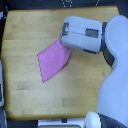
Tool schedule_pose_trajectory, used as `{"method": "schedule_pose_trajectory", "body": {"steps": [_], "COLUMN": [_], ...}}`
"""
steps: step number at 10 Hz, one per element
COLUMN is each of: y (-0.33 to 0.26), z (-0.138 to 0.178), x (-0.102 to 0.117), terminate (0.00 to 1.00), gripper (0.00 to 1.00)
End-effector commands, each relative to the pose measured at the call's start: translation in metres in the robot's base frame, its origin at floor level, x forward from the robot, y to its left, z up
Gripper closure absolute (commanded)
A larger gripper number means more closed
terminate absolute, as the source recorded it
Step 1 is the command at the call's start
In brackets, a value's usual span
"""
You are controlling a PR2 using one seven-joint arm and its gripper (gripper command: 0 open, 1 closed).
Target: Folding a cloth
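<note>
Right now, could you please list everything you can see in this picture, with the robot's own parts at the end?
cloth: one, pink-magenta, lying flat near the middle of the table, its upper corner hidden under the robot's arm.
table: one, light wood, filling most of the picture.
dark floor or background: seen at the exterior view's left edge and along the top.
pale object: one, white-grey, cut off at the exterior view's left edge; I cannot tell what it is.
arm: one, white and grey, reaching in from the exterior view's right over the cloth's upper corner.
gripper: one, a white boxy head with grey panels at the arm's end.
</note>
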Motion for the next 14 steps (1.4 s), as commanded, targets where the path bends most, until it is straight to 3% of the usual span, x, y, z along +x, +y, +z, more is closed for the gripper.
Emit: {"method": "schedule_pose_trajectory", "body": {"steps": [1, 4, 14], "y": [0.058, 0.108, 0.201], "z": [0.04, 0.04, -0.006], "x": [-0.056, -0.083, -0.079], "terminate": [0.0, 0.0, 0.0], "gripper": [1.0, 1.0, 1.0]}}
